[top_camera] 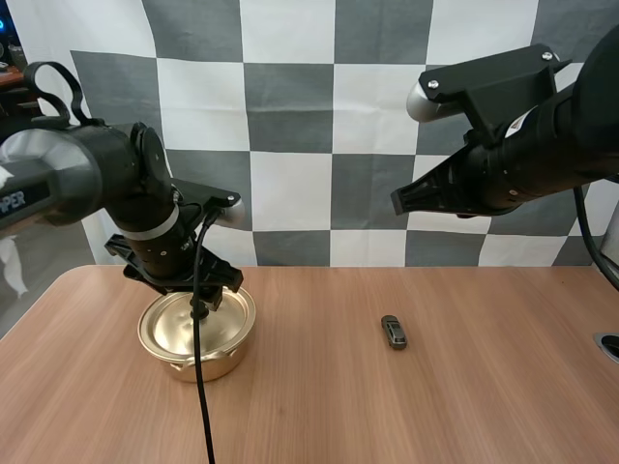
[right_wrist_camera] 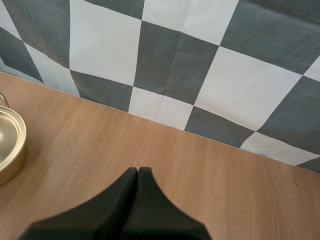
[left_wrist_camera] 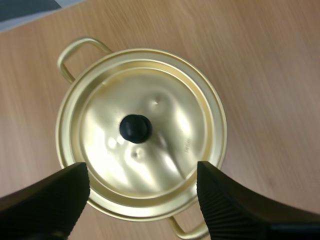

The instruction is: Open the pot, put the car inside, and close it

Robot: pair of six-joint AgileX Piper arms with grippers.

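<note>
A gold pot (top_camera: 196,334) with its lid (left_wrist_camera: 140,132) on sits at the table's left. The lid has a black knob (left_wrist_camera: 135,128). My left gripper (left_wrist_camera: 142,192) hangs open right above the lid, its fingers (left_wrist_camera: 55,197) apart on either side, short of the knob. In the high view the left gripper (top_camera: 189,290) is over the pot. A small dark toy car (top_camera: 394,332) lies on the table, right of centre. My right gripper (top_camera: 398,201) is held high above the table, near the backdrop, shut on nothing, its fingers (right_wrist_camera: 137,200) together as one wedge.
The wooden table (top_camera: 319,406) has bare room between pot and car and toward the front. The pot's rim (right_wrist_camera: 9,145) shows in the right wrist view, off to the gripper's side. A round hole (top_camera: 609,345) sits at the table's right edge.
</note>
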